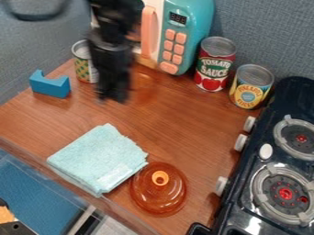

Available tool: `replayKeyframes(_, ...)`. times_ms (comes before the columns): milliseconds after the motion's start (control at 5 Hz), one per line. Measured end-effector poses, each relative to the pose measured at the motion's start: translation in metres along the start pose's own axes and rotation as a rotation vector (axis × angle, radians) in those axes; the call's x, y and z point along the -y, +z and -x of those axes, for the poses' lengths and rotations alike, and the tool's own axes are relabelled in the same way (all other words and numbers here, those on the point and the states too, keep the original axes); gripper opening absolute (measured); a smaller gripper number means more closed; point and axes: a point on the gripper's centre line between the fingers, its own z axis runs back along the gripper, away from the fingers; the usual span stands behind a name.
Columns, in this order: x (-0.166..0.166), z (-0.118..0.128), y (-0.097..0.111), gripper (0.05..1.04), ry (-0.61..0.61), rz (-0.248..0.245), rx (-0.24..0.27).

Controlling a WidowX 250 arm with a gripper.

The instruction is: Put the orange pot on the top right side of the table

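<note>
Far left, upper table (184,142): blue block (50,87), matte, angular, one edge notched (rather like a small bridge turned over). Table surface is brown with wood grain. Lower left, a flat blue surface (27,195) with fine texture.

Next right: patterned can (82,69), cylindrical, metal rim, partly behind the arm. Below, a pale aqua cloth (101,156), folded into a thick pad, nap visibly fuzzy.

Black gripper (113,97) hangs down over the upper table, right of the block. Open or closed: cannot tell. Orange pot (143,87): see-through, rounded, just right of the gripper and in front of the microwave, partly hidden by it; whether gripped, cannot tell.

Nearer, at the cloth's right corner: amber lid (158,193), a glossy translucent dome with an orange ring-shaped knob (160,178).

Toy microwave (190,16): smooth teal casing, rounded corners, peach buttons and handle. To its right, red-labelled can (215,66), then yellow-labelled can (251,87), both upright cylinders with ridged metal tops.

Far right: dark glossy stove (242,195), round grey burners, pale knobs along its left side.
</note>
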Motion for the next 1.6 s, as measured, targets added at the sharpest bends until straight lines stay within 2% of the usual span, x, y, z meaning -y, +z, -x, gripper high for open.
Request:
replayKeyframes(200,0.024,0.047,-0.025,0.073,-0.120,-0.017,-0.038)
replayKeyframes(400,0.032,0.072,-0.044,0.073,-0.190,-0.031,-0.047)
replayKeyframes(600,0.036,0.074,-0.059,0.073,-0.199,-0.031,-0.036)
replayKeyframes(800,0.043,0.075,-0.060,0.101,-0.232,-0.036,-0.033)
replayKeyframes(1000,0.039,0.075,-0.060,0.285,-0.226,-0.068,-0.013)
replayKeyframes(1200,0.037,0.077,-0.057,0.578,-0.238,-0.061,-0.028)
replayKeyframes(1400,0.043,0.075,-0.039,0.861,-0.235,-0.018,-0.043)
replayKeyframes(1600,0.049,0.063,-0.017,1.011,-0.218,0.016,-0.035)
